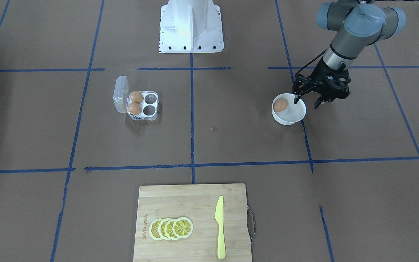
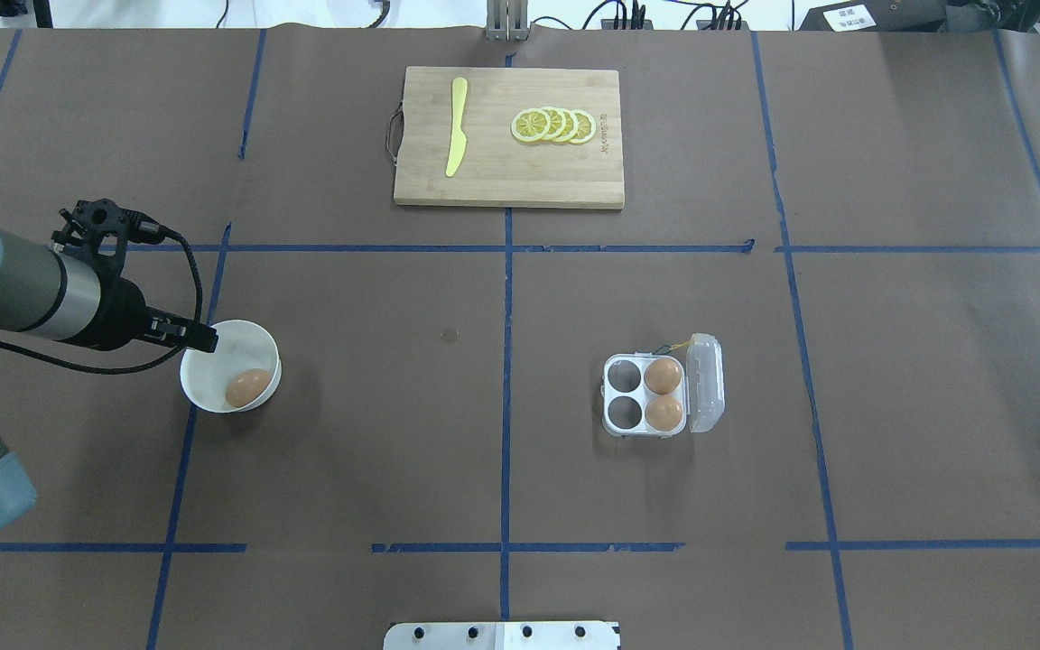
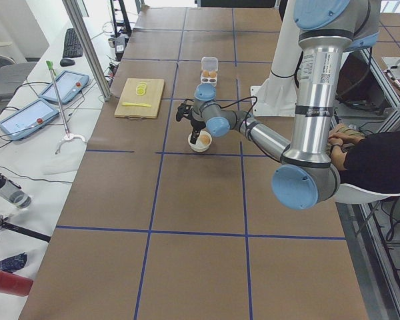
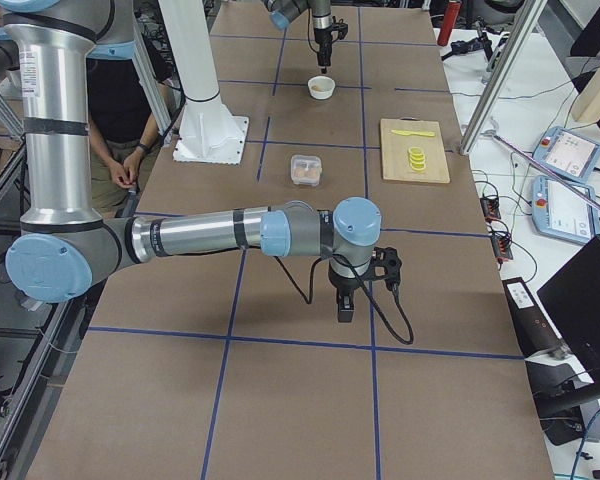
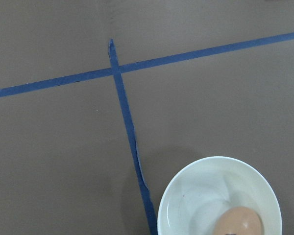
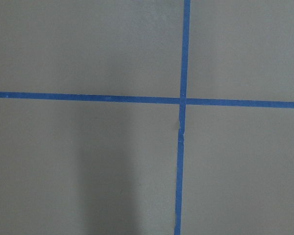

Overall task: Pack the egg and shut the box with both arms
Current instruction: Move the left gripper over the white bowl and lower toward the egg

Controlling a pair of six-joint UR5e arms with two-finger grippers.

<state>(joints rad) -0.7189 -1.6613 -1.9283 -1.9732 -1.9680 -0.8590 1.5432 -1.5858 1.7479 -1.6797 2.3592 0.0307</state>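
The left gripper (image 1: 306, 102) hung tilted, fingers apart and empty, over the rim of the bowl (image 1: 289, 118) holding the egg (image 1: 280, 105). The right gripper (image 4: 346, 308) pointed straight down, and whether it was open could not be told.

A: We log two high views: one from behind, looking forward and down; one across the table (image 1: 231, 138) facing the pedestal (image 1: 191, 27). Both share the cutting board (image 2: 502, 167) and box (image 2: 706, 384).
B: We add two end views along the table; wrist cameras look straight down, close, left over the bowl (image 5: 196, 196).
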